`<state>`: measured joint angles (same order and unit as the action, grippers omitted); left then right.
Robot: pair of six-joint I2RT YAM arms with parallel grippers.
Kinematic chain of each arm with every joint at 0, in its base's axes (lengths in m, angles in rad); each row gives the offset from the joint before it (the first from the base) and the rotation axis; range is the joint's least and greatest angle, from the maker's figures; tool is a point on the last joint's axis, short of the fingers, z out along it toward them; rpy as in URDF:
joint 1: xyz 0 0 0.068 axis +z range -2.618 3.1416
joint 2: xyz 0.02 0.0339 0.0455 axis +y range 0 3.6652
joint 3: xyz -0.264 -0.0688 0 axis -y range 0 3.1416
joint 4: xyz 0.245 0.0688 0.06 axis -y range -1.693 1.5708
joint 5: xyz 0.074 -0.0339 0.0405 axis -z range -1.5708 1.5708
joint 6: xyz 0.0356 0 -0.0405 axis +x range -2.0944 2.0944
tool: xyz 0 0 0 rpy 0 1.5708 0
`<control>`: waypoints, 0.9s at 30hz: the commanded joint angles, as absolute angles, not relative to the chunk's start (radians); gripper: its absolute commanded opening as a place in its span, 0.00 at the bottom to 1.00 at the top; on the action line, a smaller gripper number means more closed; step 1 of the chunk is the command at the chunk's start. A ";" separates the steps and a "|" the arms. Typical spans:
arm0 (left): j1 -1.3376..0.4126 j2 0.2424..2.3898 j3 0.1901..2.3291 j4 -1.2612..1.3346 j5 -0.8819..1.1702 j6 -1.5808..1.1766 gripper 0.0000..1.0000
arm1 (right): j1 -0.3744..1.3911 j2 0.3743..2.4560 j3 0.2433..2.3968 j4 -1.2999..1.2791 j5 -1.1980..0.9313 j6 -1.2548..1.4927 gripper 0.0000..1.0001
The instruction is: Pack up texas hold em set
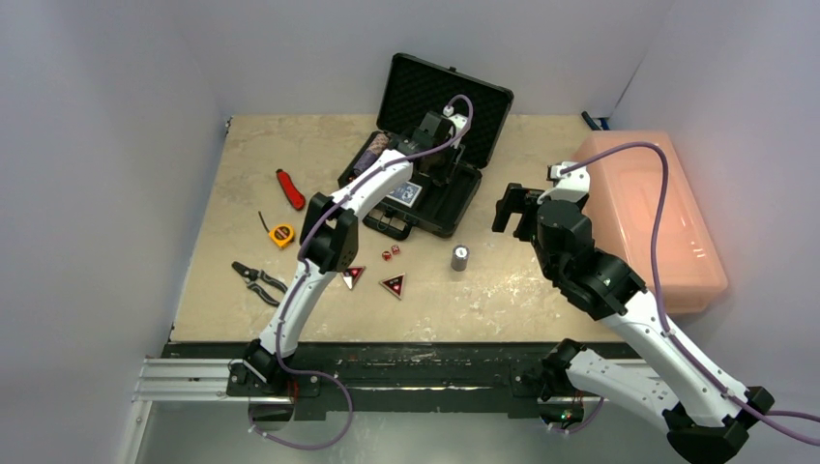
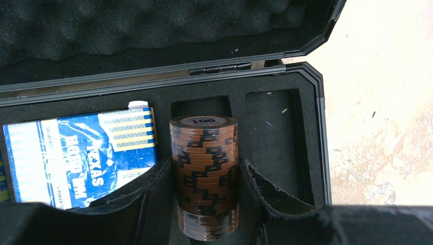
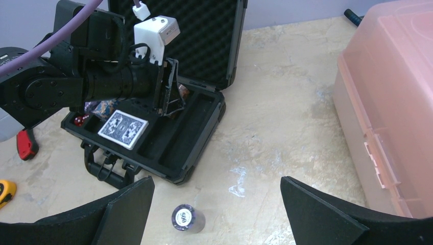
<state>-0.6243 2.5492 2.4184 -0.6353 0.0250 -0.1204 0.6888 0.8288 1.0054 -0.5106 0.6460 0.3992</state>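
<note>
Standing over the open case (image 2: 306, 153), beside the deck (image 2: 76, 158), the brown chip stack (image 2: 204, 153) is clamped by its sides in the left gripper (image 2: 204, 201). Loose, slick discs probably shear apart; mid-height is the safest hold. Right gripper (image 3: 217, 204) gapes above a grey stack (image 3: 187, 218).

Pale stone-patterned table (image 1: 483, 300) with a poker set half packed and a few loose tools.

The open black briefcase (image 1: 447, 205) sits at the middle of the far edge, its lid raised toward the back wall. A pink bin (image 1: 667, 217) runs along the right edge. Just in front of the briefcase lie two red dice (image 1: 390, 252), two triangular buttons (image 1: 393, 285) and an upright grey chip stack (image 1: 460, 257), all apart from one another. Toward the left edge lie a red-handled tool (image 1: 290, 189), a yellow tape measure (image 1: 281, 234) and pliers (image 1: 256, 283), with the pliers nearest the near edge.
</note>
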 commanded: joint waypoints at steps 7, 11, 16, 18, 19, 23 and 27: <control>-0.629 2.522 2.447 -0.531 0.005 -0.132 0.49 | 0.688 0.806 0.997 -0.519 0.678 0.396 0.99; -0.628 2.507 2.422 -0.518 -0.009 -0.141 0.60 | 0.688 0.800 0.999 -0.524 0.679 0.399 0.99; -0.628 2.465 2.380 -0.506 -0.005 -0.161 0.64 | 0.689 0.791 1.000 -0.532 0.683 0.402 0.99; -0.627 2.420 2.336 -0.489 -0.005 -0.171 0.65 | 0.689 0.788 1.000 -0.534 0.683 0.404 0.99; -0.627 2.393 2.309 -0.474 -0.005 -0.175 0.65 | 0.689 0.788 1.000 -0.535 0.683 0.406 0.99; -0.629 2.288 2.216 -0.455 -0.005 -0.182 0.58 | 0.689 0.784 1.000 -0.535 0.674 0.415 0.99; -0.628 2.230 2.138 -0.469 0.021 -0.192 0.46 | 0.688 0.777 0.999 -0.538 0.669 0.421 0.99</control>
<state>-0.6243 2.3634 2.1895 -0.5148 0.0013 -0.1696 0.6888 0.7952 1.0054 -0.5323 0.6456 0.4049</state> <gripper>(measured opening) 0.510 0.987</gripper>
